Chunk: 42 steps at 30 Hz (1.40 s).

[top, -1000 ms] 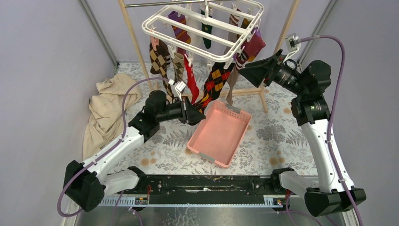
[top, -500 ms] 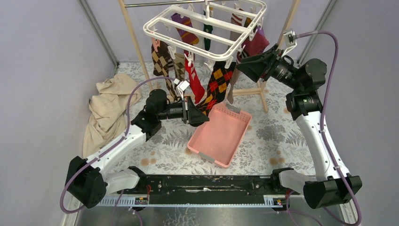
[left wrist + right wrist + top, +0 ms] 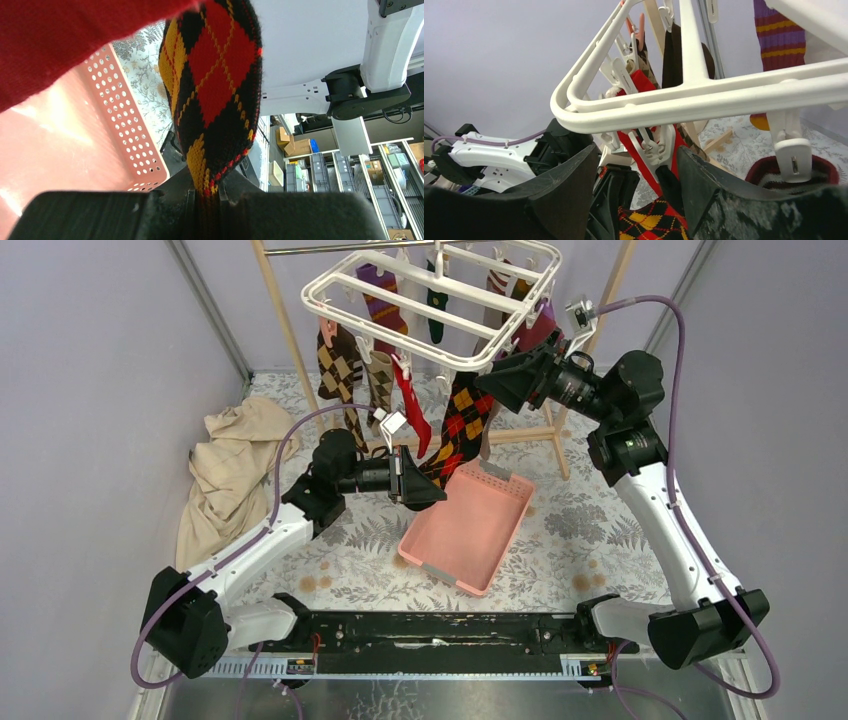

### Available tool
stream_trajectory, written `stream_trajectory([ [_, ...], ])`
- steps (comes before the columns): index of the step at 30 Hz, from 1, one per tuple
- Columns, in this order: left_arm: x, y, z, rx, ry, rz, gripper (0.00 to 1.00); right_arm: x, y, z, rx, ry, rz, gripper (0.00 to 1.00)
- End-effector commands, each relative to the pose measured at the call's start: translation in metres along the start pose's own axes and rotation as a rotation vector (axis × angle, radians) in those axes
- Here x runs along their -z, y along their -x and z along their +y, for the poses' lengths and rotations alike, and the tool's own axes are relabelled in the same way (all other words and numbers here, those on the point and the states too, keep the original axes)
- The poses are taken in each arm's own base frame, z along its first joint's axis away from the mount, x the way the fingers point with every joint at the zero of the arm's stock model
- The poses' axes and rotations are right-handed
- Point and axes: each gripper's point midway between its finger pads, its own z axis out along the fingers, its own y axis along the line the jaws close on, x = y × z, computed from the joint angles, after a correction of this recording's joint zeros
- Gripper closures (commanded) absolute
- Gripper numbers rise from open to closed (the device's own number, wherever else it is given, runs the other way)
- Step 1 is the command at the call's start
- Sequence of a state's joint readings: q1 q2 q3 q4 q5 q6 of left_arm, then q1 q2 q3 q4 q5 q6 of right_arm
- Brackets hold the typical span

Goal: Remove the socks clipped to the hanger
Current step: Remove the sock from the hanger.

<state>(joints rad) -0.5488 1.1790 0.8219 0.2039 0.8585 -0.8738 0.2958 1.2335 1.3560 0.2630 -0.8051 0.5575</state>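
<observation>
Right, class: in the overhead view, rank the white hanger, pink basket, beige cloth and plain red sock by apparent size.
1. White hanger, though it hangs nearer the camera.
2. Pink basket and beige cloth: too alike to rank.
3. Plain red sock.

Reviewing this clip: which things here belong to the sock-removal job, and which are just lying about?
Job: socks; hanger; argyle sock, pinched by the left gripper; right gripper, jaws open at a clip.
Lying about: beige cloth; wooden frame; pink tray, possibly the drop spot.
</observation>
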Motion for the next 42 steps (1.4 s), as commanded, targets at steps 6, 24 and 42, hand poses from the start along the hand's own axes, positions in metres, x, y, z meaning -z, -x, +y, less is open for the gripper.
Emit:
stream_trajectory([
  [6,0.001,0.001,-0.007,-0.033,-0.052,0.002,0.82,-0.005,0.025,0.006,0.109,-0.019,-0.061,0.37],
  [24,0.000,-0.005,-0.001,-0.021,-0.049,0.015,0.83,-0.005,0.036,0.010,0.145,-0.020,-0.091,0.40],
  [42,0.000,-0.009,0.004,-0.018,-0.049,0.026,0.83,-0.008,0.035,0.006,0.130,-0.016,-0.094,0.65],
])
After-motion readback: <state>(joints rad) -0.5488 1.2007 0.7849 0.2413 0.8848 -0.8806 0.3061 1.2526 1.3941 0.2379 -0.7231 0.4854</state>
